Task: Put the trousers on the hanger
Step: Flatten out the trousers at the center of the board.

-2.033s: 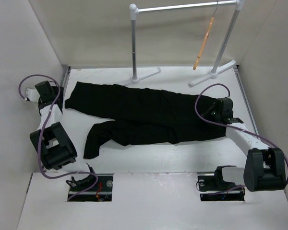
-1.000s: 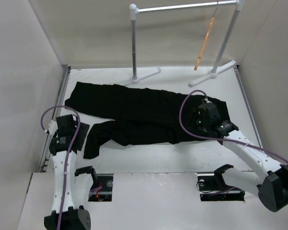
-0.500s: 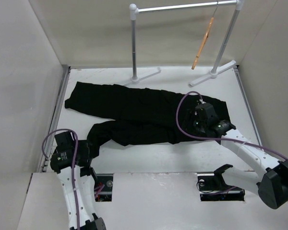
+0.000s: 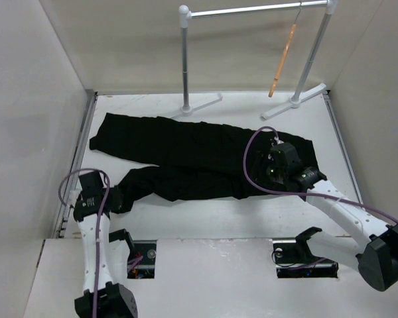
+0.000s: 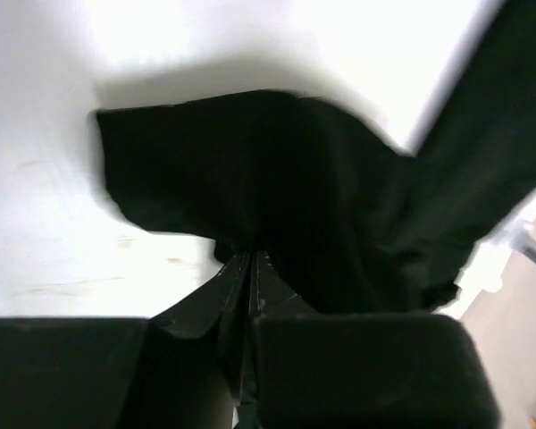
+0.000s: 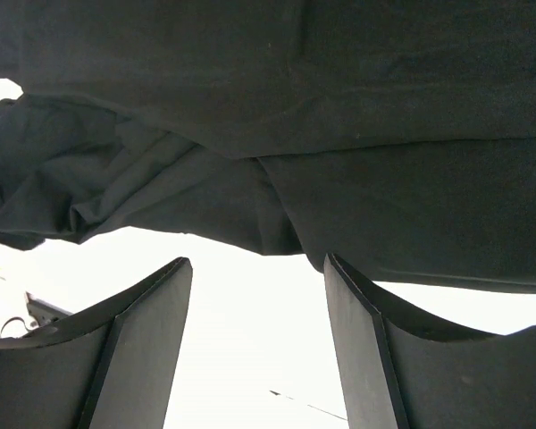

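The black trousers [image 4: 199, 156] lie spread across the white table, waist to the right, legs to the left. My left gripper [image 4: 117, 197] is at the cuff of the near leg. In the left wrist view it [image 5: 250, 257] is shut on the edge of the trousers [image 5: 277, 197], and the cuff bunches up at the tips. My right gripper [image 4: 265, 177] hovers open at the waist end. Between its fingertips [image 6: 255, 261] I see bare table, with the trousers [image 6: 339, 107] just beyond them. The tan wooden hanger [image 4: 283, 59] hangs from the rack at the back right.
A silver metal rack [image 4: 184, 59] stands at the back of the table on two feet. White walls close in the left, right and back sides. Two cut-outs [image 4: 136, 255] with cables lie in the near board by the arm bases.
My left arm swung from the far left corner to the near leg's cuff and shut on it. The right gripper slid left over the waist end and opened wider.
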Robot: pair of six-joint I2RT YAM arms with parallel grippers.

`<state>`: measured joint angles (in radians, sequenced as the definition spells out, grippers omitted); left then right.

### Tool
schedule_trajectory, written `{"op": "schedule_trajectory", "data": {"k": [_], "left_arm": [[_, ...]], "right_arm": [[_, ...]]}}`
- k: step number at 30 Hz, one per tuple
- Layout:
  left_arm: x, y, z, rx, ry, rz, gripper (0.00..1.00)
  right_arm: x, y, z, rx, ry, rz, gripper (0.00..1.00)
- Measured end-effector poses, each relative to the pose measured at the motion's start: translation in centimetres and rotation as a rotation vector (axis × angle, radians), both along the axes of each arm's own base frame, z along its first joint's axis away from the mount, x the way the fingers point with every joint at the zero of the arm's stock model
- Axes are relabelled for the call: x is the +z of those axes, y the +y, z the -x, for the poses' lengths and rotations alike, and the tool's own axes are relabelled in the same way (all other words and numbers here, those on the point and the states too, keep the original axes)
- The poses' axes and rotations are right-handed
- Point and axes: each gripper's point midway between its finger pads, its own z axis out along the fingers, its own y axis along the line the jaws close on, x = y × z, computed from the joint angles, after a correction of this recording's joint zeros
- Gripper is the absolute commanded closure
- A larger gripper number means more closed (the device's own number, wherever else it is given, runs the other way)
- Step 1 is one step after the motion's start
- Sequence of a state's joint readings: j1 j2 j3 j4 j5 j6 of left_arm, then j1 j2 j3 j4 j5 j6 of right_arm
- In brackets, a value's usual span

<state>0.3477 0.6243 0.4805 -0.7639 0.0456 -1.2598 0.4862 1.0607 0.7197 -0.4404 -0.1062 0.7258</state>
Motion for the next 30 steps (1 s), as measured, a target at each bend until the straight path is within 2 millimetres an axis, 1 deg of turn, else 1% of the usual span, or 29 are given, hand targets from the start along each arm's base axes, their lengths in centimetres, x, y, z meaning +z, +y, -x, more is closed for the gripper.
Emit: {"op": "schedule_trajectory", "data": {"k": [1, 2, 3, 5, 7, 9, 10, 11, 12, 13, 15, 16, 18, 19, 20, 22, 23, 24, 25, 26, 28, 29, 30], "left_arm": [[1.1, 0.3, -0.8, -0.013, -0.018, -0.025, 1.0], [2.9, 0.7, -1.9, -0.03, -0.046, -0.059, 1.0], [5.0, 1.0, -3.2, -0.051, -0.082, -0.1, 1.0], [10.6, 1.3, -5.8, -0.108, -0.185, -0.197, 1.0], [17.2, 0.9, -7.7, -0.171, -0.317, -0.311, 1.0], [22.2, 0.5, -8.0, -0.211, -0.413, -0.419, 1.0], [23.7, 0.5, -7.6, -0.219, -0.442, -0.472, 1.0], [24.3, 0.8, -6.9, -0.215, -0.447, -0.511, 1.0], [23.9, 1.4, -5.9, -0.201, -0.423, -0.547, 0.99], [22.8, 2.2, -4.6, -0.181, -0.38, -0.58, 0.95], [19.6, 4.4, -1.6, -0.117, -0.254, -0.629, 0.9], [17.8, 5.6, -0.1, -0.08, -0.176, -0.644, 0.85], [14.7, 7.3, 2.3, -0.013, -0.031, -0.645, 0.7], [13.3, 7.9, 3.3, 0.019, 0.029, -0.631, 0.65], [12.1, 8.4, 4.1, 0.05, 0.079, -0.609, 0.61], [10.7, 9.0, 5.2, 0.1, 0.135, -0.571, 0.57], [10.5, 9.1, 5.3, 0.113, 0.142, -0.561, 0.57], [10.6, 9.1, 5.1, 0.112, 0.133, -0.555, 0.57], [10.7, 9.0, 4.7, 0.104, 0.12, -0.551, 0.57], [10.8, 8.9, 3.9, 0.09, 0.103, -0.546, 0.56], [10.8, 8.3, 1.8, 0.03, 0.075, -0.531, 0.55], [10.6, 7.8, 0.5, -0.014, 0.061, -0.52, 0.55], [10.2, 7.0, -1.0, -0.064, 0.048, -0.507, 0.55]], "right_arm": [[0.0, 0.0, 0.0, 0.0, 0.0, -0.001, 0.34], [0.0, 0.0, 0.0, 0.001, 0.0, -0.002, 0.34], [0.0, 0.1, 0.0, 0.002, -0.001, -0.004, 0.34], [0.1, 0.1, -0.1, 0.0, -0.003, -0.008, 0.34], [0.1, 0.1, -0.1, -0.001, -0.004, -0.011, 0.34], [0.1, 0.1, -0.3, -0.008, -0.01, -0.018, 0.34], [0.0, 0.1, -0.4, -0.011, -0.012, -0.02, 0.34], [-0.1, -0.1, -0.5, -0.017, -0.01, -0.02, 0.34], [-0.3, -0.2, -0.5, -0.02, -0.008, -0.02, 0.34], [-0.4, -0.3, -0.5, -0.025, -0.006, -0.019, 0.34], [-0.8, -0.6, -0.5, -0.037, 0.004, -0.017, 0.34], [-1.0, -0.8, -0.4, -0.045, 0.009, -0.018, 0.34], [-1.4, -1.5, -0.3, -0.071, 0.02, -0.019, 0.32], [-1.6, -2.0, -0.3, -0.088, 0.025, -0.019, 0.31], [-1.7, -2.5, -0.4, -0.105, 0.028, -0.019, 0.31], [-1.8, -3.5, -0.5, -0.142, 0.032, -0.02, 0.3], [-1.8, -4.0, -0.6, -0.159, 0.031, -0.021, 0.3], [-1.8, -4.4, -0.6, -0.175, 0.03, -0.02, 0.3], [-1.7, -4.7, -0.7, -0.186, 0.031, -0.02, 0.34], [-1.7, -5.0, -0.7, -0.199, 0.03, -0.019, 0.42], [-1.5, -5.8, -0.8, -0.228, 0.027, -0.019, 0.76], [-1.5, -6.4, -0.9, -0.256, 0.031, -0.02, 0.88], [-1.4, -7.1, -1.0, -0.289, 0.034, -0.02, 0.91]]}}
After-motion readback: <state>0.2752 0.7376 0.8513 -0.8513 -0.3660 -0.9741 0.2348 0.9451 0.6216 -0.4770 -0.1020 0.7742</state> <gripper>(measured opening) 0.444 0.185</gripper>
